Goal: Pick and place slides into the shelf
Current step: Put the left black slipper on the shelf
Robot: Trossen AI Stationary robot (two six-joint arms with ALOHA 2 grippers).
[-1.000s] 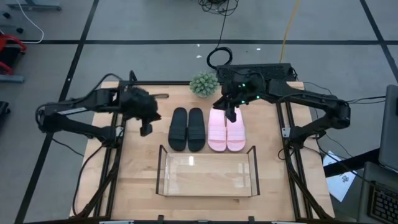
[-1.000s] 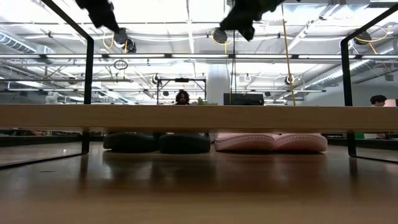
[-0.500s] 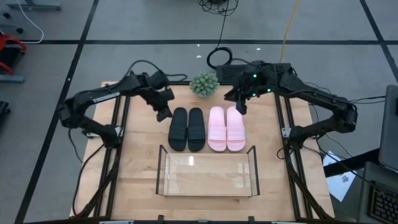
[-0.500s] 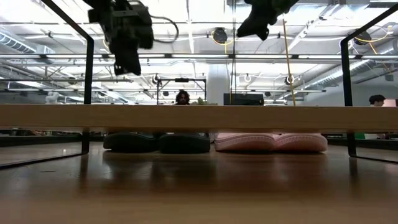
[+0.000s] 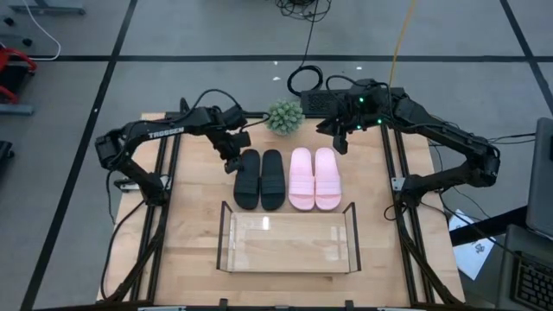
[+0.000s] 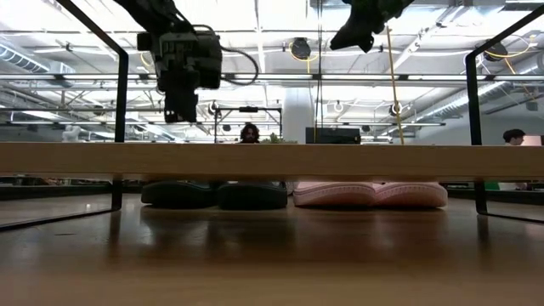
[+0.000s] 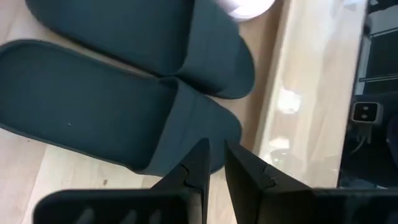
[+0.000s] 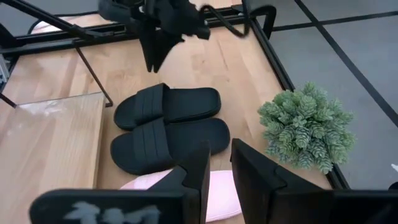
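The left gripper (image 5: pixel 235 161), fingers nearly pressed together and empty, is held above the heel end of the matte black pair of slide sandals (image 5: pixel 259 179), which is laid beside the pale pink pair (image 5: pixel 314 178) on the wooden table (image 5: pixel 192 233). The right gripper (image 5: pixel 342 142), fingers likewise close together and empty, is held near the pink heels, beside a small green plant (image 5: pixel 283 117). The clear-panelled, black-framed shelf (image 5: pixel 289 238) is set empty just in front of both pairs.

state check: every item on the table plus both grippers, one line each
Matte black slide pair: flat on the table, side by side, outside the shelf.
Pale pink slide pair: flat, side by side, outside the shelf.
Clear-panel black-frame shelf: holds no slides.
Small green plant: upright.
Left gripper: nearly closed, holding nothing, above the black pair.
Right gripper: nearly closed, holding nothing, above the pink pair.
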